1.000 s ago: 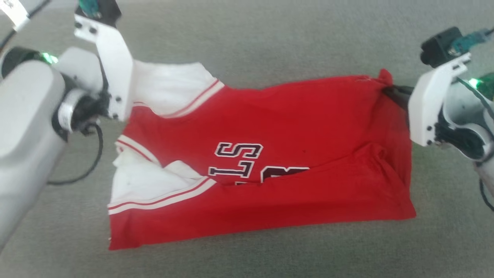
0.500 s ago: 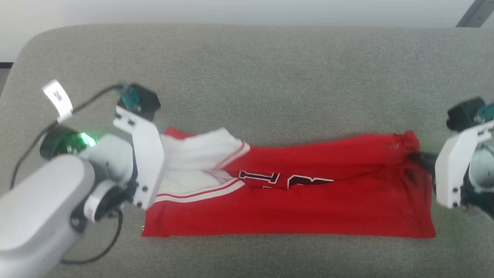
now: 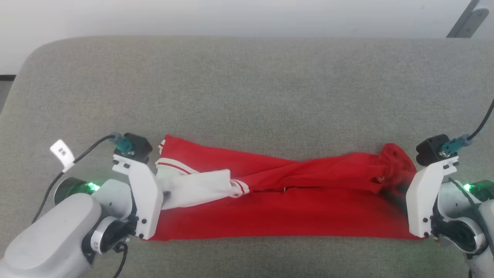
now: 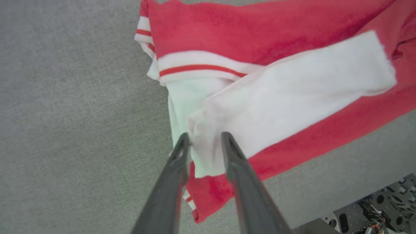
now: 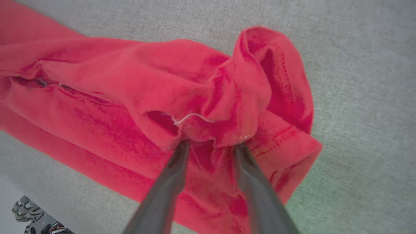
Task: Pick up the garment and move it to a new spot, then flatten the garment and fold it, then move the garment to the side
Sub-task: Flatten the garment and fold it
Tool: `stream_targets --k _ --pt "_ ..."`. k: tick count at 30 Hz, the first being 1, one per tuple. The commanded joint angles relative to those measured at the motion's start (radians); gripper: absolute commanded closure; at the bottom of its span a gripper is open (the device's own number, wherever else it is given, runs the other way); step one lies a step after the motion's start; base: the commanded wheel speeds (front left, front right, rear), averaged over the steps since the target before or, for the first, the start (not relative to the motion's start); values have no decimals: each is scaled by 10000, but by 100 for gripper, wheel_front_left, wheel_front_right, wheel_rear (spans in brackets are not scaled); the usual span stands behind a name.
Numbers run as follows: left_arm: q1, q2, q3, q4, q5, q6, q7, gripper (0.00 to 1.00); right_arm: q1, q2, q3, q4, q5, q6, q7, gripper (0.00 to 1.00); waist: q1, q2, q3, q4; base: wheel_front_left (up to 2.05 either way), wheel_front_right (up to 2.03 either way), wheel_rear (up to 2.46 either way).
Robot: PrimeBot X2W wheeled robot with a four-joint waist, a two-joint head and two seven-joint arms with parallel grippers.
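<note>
Head view has the red jersey-style shirt with white short sleeves [image 3: 278, 208] lying as a narrow band across the near part of the grey fabric cushion [image 3: 247, 85]. Its far half has come over since a second ago and the chest lettering is tucked away, so I judge a lengthwise fold laid and release due. The left gripper [image 4: 205, 139] has its fingers slightly apart with sleeve cloth between, pinching or not I cannot tell, the right gripper [image 5: 209, 146] stands clearly parted at the bunched hem, and the cushion alone carries the shirt.
</note>
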State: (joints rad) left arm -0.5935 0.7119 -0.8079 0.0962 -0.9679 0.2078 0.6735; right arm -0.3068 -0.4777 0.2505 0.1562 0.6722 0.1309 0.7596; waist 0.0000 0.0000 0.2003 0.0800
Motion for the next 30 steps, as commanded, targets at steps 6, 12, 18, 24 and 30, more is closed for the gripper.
stream_targets --k 6,12,18,24,30 --pt "549 -12 429 294 35 -491 -1559 0 544 250 -452 -180 -104 -5 -126 0 0 0 -469 66 0 0 0" --pt "1156 137 867 133 294 -701 -3499 0 1094 423 -1307 -491 -212 -5 -86 0 0 0 -735 207 0 0 0" --pt "1982 179 1380 -29 680 -534 -5657 0 1340 618 -2259 -593 -468 -5 150 0 0 0 -866 410 0 0 0" --pt "2857 25 1837 -146 717 -206 -7278 0 1332 682 -2966 -407 -743 -5 416 0 0 0 -854 657 0 0 0" --pt "3825 -85 2229 -280 703 228 -8557 0 1179 756 -3491 197 -878 -3 858 0 0 0 -747 1049 0 0 0"
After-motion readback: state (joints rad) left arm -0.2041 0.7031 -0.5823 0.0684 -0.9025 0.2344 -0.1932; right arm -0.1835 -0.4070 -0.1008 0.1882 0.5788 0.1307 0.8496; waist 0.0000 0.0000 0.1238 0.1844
